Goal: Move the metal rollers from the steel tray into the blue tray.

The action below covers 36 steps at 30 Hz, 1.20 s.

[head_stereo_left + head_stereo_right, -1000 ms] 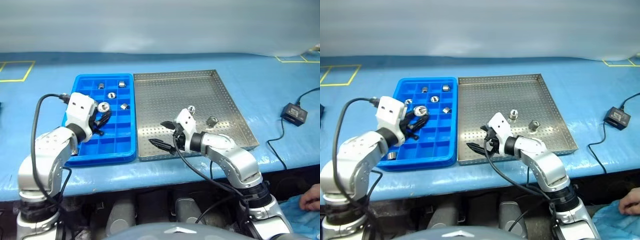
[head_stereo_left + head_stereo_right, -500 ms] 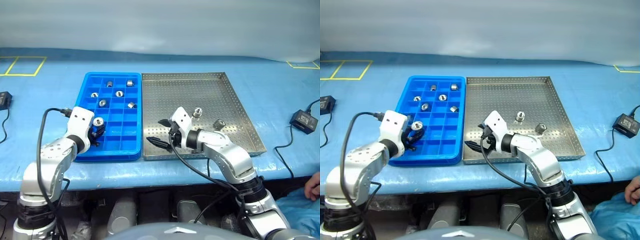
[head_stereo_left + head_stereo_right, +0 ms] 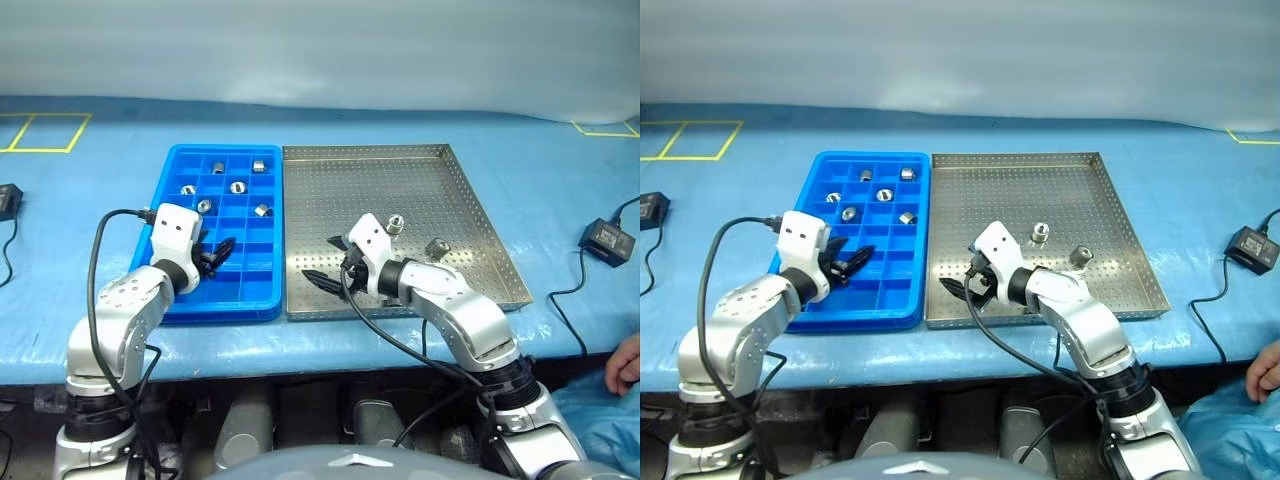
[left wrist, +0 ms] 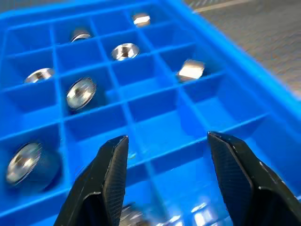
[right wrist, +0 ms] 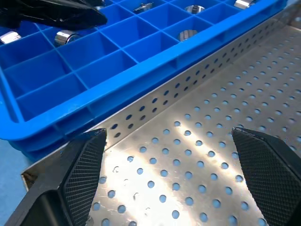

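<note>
The blue tray lies left of the steel tray, rims touching. Several metal rollers sit in the blue tray's far compartments, and they show up close in the left wrist view. On the steel tray's perforated floor stand two rollers, one beside the other. My left gripper hangs open over the blue tray's near compartments with nothing between its fingers. My right gripper is open over the steel tray's near left corner, left of both rollers and empty.
A blue cover spans the table. A black box with a cable lies at the right, another black device at the left edge. A person's hand shows low at the right. Yellow tape marks sit at the far left.
My left gripper has opened and shifted a little right over the blue tray; the roller it held is gone from between its fingers. The right gripper stays open, barely moved.
</note>
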### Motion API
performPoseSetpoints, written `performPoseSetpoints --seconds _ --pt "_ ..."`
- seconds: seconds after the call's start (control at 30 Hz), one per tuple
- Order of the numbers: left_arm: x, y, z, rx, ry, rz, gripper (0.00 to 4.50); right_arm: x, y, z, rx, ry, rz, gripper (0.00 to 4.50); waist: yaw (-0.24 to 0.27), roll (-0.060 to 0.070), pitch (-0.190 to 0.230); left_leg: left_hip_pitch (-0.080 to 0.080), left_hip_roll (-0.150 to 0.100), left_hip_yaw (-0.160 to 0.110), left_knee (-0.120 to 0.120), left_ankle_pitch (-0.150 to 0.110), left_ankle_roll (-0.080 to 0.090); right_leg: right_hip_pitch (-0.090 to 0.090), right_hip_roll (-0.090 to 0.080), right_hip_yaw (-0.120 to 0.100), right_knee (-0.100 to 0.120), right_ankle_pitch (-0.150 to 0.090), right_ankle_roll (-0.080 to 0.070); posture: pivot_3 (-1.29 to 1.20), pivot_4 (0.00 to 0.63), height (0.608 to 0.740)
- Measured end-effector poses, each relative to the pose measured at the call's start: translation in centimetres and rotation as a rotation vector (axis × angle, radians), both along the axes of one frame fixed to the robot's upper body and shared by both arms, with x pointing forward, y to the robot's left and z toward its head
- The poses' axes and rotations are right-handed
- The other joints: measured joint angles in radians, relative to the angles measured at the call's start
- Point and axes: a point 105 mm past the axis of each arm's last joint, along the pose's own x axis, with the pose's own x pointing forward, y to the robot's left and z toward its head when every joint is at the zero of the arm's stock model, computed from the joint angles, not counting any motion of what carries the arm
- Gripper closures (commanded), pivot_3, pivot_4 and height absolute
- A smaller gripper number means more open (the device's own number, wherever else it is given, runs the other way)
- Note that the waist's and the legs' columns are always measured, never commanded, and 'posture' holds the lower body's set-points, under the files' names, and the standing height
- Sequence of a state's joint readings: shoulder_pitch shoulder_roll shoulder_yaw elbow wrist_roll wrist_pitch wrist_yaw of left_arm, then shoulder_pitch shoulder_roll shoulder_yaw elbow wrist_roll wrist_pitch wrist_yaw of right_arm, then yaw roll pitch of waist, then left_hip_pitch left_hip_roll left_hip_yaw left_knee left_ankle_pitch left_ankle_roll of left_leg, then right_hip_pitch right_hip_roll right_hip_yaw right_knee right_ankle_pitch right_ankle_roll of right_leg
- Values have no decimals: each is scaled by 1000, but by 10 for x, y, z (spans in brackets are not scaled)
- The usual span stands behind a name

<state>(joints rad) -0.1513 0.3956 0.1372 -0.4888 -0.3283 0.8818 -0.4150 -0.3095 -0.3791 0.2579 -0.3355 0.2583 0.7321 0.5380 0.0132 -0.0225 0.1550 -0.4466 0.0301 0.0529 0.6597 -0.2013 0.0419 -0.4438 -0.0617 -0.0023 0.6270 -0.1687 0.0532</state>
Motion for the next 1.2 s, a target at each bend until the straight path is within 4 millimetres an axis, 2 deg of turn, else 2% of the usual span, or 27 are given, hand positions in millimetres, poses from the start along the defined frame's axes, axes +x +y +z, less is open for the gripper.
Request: performPoseSetpoints --seconds 0.1,0.2,0.4,0.53,0.63,0.8,1.0,1.1,1.2 --pt "-7 -25 10 -6 -61 -150 1601 13 -14 5 20 -6 -139 0 -4 0 0 0 0 0 0 0 0 0 0 0 0 1 -1 -23 150 740" --pt "-16 -43 7 -16 -60 -261 1601 28 -30 6 26 11 -306 0 -14 0 0 0 0 1 0 0 0 0 0 1 0 1 -2 -38 150 740" --pt "-21 -60 0 -19 -53 -354 1601 51 -60 -1 9 35 -570 0 -36 0 0 0 0 1 0 1 1 0 1 1 0 0 0 -70 150 740" --pt "-22 -68 -2 -28 -49 -382 1601 65 -62 -2 58 46 -651 0 -54 1 0 0 -1 1 0 1 1 0 2 1 1 0 0 -71 150 740" --pt "-21 -72 -2 -27 -50 -398 1601 74 -60 -11 103 88 -708 0 -59 1 0 0 -1 1 -1 1 1 0 2 1 1 0 0 -70 150 740" --pt "-20 -69 -5 -9 -38 -396 1601 85 -64 -27 156 157 -792 0 -68 1 0 0 -1 1 -1 1 2 0 2 1 0 0 0 -60 150 740" --pt "-21 -68 -7 -5 -33 -394 1601 94 -65 -31 163 149 -835 0 -77 1 0 0 -1 1 -2 1 2 0 2 1 1 0 0 -44 150 740" --pt "-21 -67 -7 -3 -30 -391 1553 97 -66 -34 159 164 -850 532 -79 1 0 0 -1 1 -2 1 2 0 2 1 1 0 0 -40 150 740" --pt "-21 -66 -8 -3 -27 -387 1553 99 -66 -38 149 177 -856 1538 -79 1 1 0 -1 1 -2 1 2 0 2 1 1 0 0 -38 150 740"
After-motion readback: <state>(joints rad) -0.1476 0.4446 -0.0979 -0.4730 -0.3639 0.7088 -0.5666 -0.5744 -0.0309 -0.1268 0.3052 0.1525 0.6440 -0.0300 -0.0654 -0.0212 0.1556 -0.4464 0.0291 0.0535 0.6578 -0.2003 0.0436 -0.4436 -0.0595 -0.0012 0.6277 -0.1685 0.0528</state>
